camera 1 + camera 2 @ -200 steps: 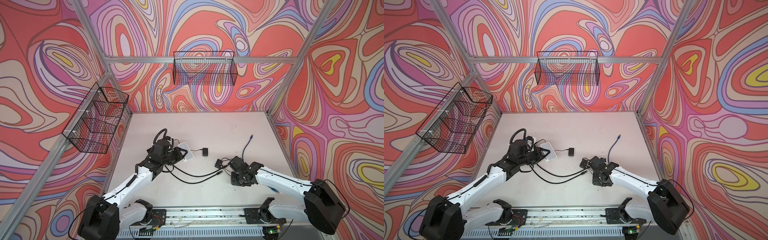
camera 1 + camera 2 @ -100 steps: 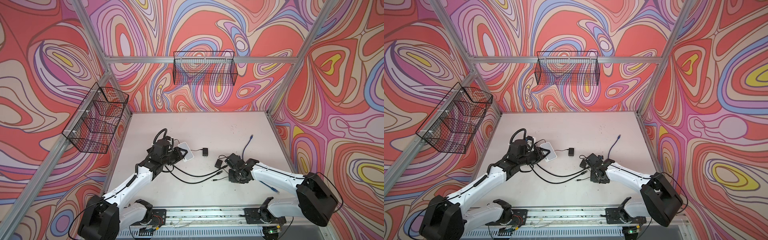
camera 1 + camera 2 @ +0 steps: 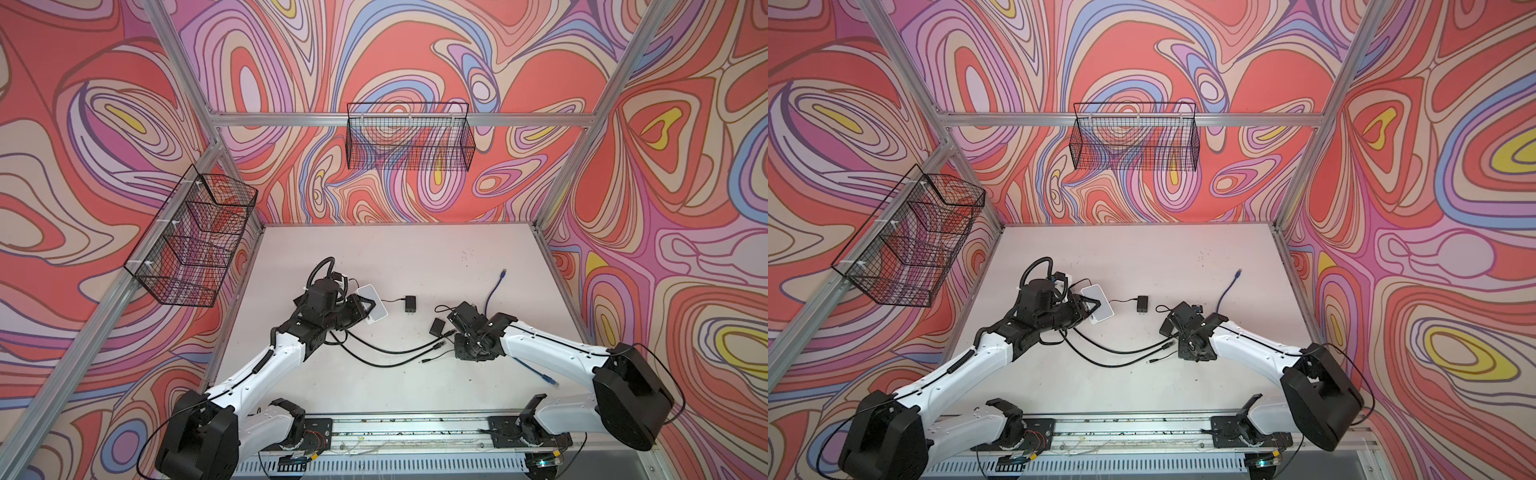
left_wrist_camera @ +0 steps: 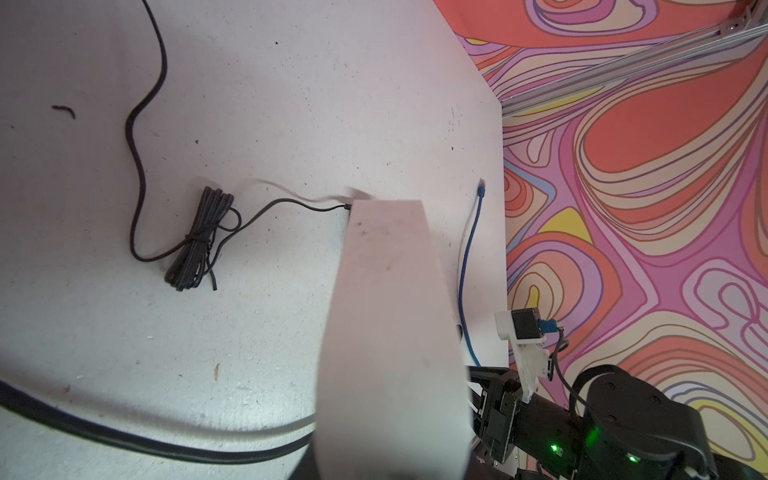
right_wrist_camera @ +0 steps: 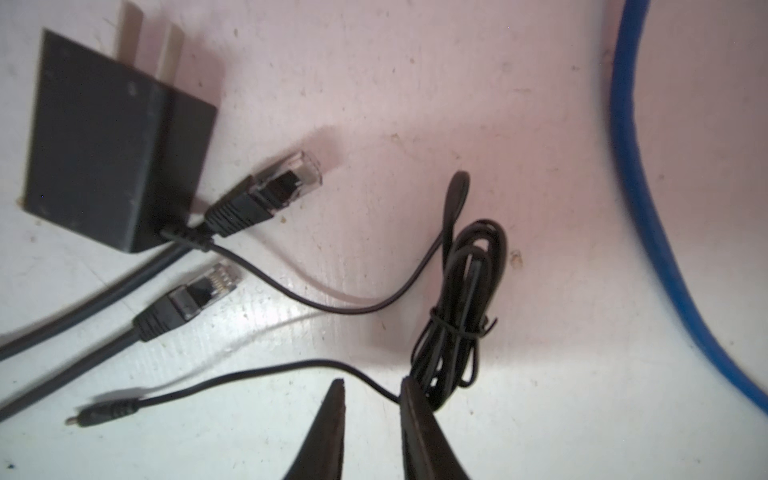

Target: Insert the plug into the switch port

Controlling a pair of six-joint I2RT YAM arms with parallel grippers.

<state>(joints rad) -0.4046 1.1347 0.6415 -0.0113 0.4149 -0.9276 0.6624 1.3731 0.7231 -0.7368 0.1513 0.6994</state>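
Currently at the pickup stage. Switch [image 3: 376, 306] sits left of centre over the bench [image 3: 415, 257], left jaws clamped on its end; it fills the left wrist view, and its ports do not show there. Right jaws hover low, slightly apart, gripping nothing. A thin lead [image 5: 266, 370] runs just past their tips. Plug [image 5: 199, 291] lies flat on the bench close by, clear head pointing away from its black boot. A second plug [image 5: 286, 183] rests against the adapter [image 5: 108, 141] (cannot tell which of the two is meant; I take the freer one). To do it well: shift clear of the thin lead and the coil [image 5: 461, 299] before closing. Pinch the boot just behind the clear head, lift without dragging the neighbour, then come square to the port.
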